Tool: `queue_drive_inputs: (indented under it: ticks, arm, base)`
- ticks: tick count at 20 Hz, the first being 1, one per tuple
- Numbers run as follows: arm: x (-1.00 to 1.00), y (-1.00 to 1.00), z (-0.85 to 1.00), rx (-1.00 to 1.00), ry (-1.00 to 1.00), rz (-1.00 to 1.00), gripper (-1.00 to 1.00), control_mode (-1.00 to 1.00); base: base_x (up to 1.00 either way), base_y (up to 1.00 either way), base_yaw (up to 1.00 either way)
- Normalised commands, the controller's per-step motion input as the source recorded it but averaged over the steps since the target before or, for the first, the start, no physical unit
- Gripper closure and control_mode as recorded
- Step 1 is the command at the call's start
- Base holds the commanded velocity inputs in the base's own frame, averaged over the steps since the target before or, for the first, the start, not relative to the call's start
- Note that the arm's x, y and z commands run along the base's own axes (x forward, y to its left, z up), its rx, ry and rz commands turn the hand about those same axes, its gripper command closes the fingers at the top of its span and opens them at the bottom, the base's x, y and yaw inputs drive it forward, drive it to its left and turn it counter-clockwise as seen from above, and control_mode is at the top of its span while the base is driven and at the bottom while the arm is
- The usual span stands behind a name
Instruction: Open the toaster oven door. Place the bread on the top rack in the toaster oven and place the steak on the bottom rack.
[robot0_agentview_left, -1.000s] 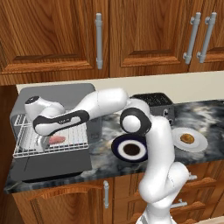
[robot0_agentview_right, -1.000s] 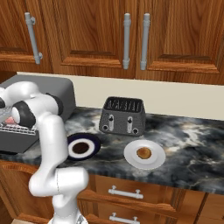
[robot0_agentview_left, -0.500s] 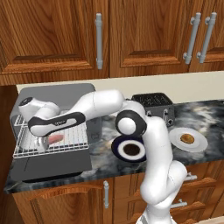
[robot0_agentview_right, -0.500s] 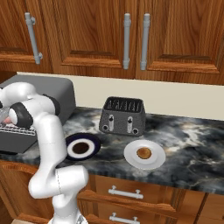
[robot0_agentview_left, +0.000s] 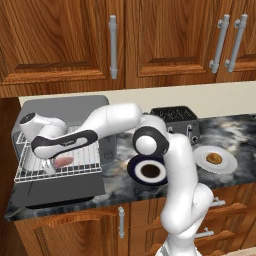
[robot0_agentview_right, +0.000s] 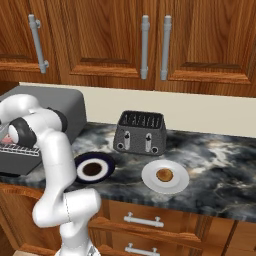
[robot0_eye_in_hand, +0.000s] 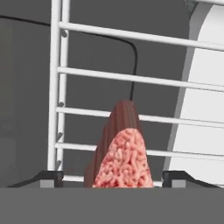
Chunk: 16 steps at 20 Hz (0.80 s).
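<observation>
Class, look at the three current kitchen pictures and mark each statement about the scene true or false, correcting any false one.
1. The pink-red raw steak slab lies on a white wire rack pulled out of the light-grey toaster oven. True.
2. The small round golden-brown bread bun sits on the dark blue plate. False: it rests on the white plate.
3. The black two-slot toaster stands on the marble counter behind the white plate. True.
4. The gripper hovers over the white plate. False: it is at the rack, beside the steak.
5. The wooden cabinet doors stand open. False: they are closed.
</observation>
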Motion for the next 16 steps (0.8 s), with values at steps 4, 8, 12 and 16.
queue_drive_inputs:
  ticks: [4,8,12,16]
  arm:
    - [-0.04,-0.12,0.00,0.00,-0.03,0.11,-1.00,-1.00]
    - [-0.01,-0.04,0.09,0.00,-0.03,0.09,-1.00,-1.00]
    - [-0.19,0.00,0.34,0.00,-0.05,0.07,-1.00,-1.00]
    - [-0.23,0.00,0.47,0.02,-0.04,0.05,-1.00,-1.00]
  base:
    - [0.00,0.00,0.00]
    - [0.00,0.00,0.00]
    - [0.00,0.00,0.00]
    - [0.00,0.00,0.00]
